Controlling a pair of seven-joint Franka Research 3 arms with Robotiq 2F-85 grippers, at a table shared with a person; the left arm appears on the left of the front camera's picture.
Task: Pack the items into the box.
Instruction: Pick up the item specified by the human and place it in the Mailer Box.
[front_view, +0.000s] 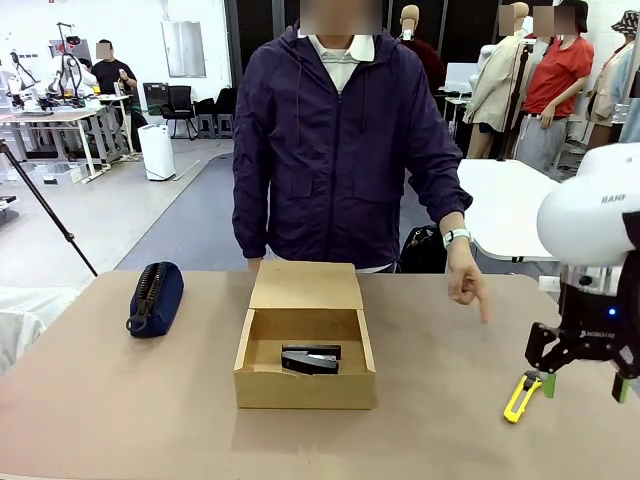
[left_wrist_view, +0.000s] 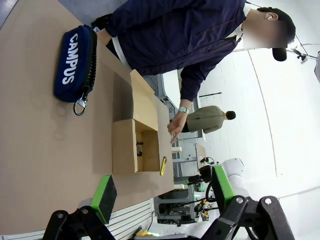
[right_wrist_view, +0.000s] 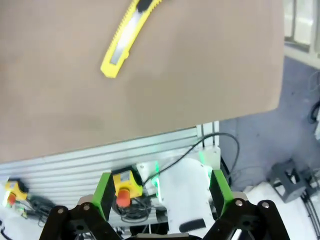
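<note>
The tan cardboard box sits mid-table with its flap lid folded back toward the person. Inside it lies the black stapler-like device. The yellow utility knife lies on the table at the right, also seen at the top of the right wrist view as the knife. My right gripper hangs open just above and right of the knife, nothing between its fingers. My left gripper is open and high over the table, looking across at the box and the knife.
A navy zippered pouch lies at the table's left. The person stands behind the box, one hand pointing down toward the table right of the box. The table's edge runs some way below the knife.
</note>
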